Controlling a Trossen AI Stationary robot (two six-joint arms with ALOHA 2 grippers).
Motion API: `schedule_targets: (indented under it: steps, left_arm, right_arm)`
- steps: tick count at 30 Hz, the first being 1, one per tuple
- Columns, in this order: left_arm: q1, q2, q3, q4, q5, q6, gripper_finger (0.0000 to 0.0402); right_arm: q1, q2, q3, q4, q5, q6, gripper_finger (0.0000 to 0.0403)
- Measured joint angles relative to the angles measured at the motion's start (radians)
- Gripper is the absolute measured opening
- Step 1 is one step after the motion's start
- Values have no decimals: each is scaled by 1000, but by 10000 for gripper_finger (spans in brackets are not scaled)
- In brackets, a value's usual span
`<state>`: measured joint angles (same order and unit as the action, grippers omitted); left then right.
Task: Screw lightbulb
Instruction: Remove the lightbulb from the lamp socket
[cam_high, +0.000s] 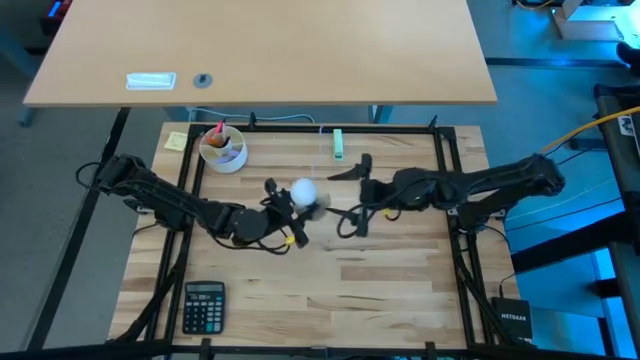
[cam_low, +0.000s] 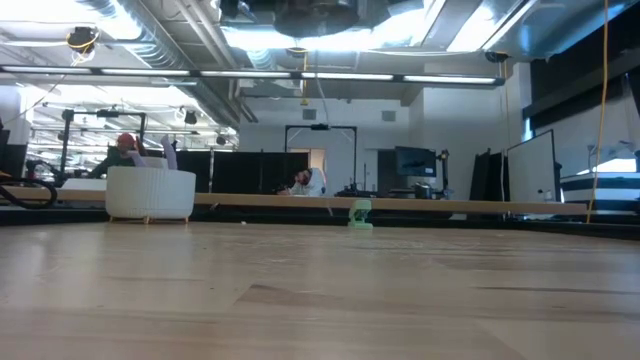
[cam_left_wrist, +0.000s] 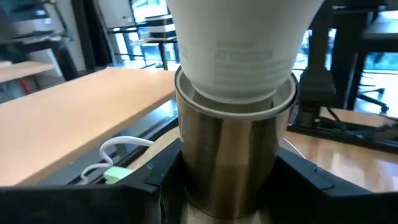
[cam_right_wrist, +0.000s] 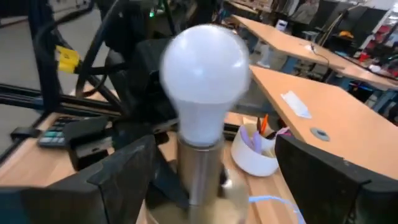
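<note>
Pinching the socket (cam_left_wrist: 233, 162), the left gripper (cam_high: 275, 215) holds the lightbulb (cam_high: 304, 192); right gripper (cam_high: 352, 195), spread, could cross-thread it if tilted.

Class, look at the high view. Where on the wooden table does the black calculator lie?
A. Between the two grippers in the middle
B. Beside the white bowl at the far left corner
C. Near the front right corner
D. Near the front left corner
D: the calculator lies near the table's front left corner, well apart from the white bowl and the lightbulb.
</note>
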<state>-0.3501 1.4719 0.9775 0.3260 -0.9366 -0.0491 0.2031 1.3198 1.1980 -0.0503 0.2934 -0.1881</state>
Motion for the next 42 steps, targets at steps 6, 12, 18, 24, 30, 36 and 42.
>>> schedule_targets:
  steps: [6,12,18,24,30,36,42]
  left_arm:
    - [-2,0,0,-2,-3,-1,171]
    - [0,0,0,-6,-4,-6,171]
    - [-4,0,0,-4,-3,-23,171]
    - [-1,1,0,4,69,-27,171]
    - [-3,2,-2,-1,74,-23,171]
    - [-10,2,-2,-9,115,36,171]
    - [-25,2,-3,-3,199,138,171]
  right_arm:
    - [11,122,-2,160,111,-52,335]
    - [36,173,-2,278,222,-108,335]
    - [46,200,0,342,225,-108,335]
    - [45,244,0,410,187,-132,335]
    - [45,245,-1,457,143,-156,318]
    - [45,246,-1,420,131,-159,219]
    - [46,226,-1,341,0,-130,162]
